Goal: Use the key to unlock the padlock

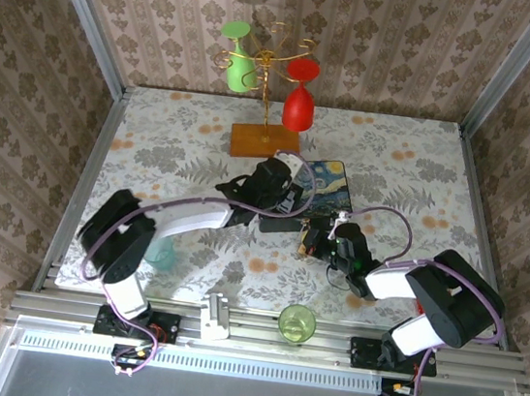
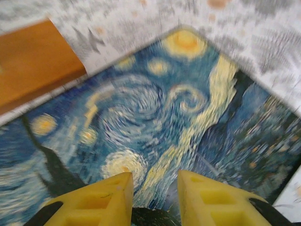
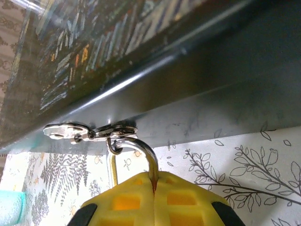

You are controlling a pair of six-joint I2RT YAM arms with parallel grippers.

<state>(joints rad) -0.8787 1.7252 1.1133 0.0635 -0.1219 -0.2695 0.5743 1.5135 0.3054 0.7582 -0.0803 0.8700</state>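
The right gripper has its yellow pads pressed together on the padlock. Only the padlock's thin silver shackle shows, rising out of the seam between the pads, and the body is hidden inside the grip. The shackle hooks through the small silver hasp plates on the dark side wall of the flat box painted with a starry night. That wall stands just above the flower-patterned table.

The padlock's long axis therefore runs straight out from the gripper toward the box wall, shackle end leading. Its keyhole end most likely points back into the pads, which would shut a key out.

In the overhead view this gripper sits at the near edge of the box, which lies mid-table. The left gripper hangs over the painted lid with its yellow fingers a moderate gap apart and nothing clearly held between them. A wooden block lies just past the box's corner.

The right arm is plainly the nearer one to the lock. I cannot make out the key anywhere, so which arm should bring it cannot be told.
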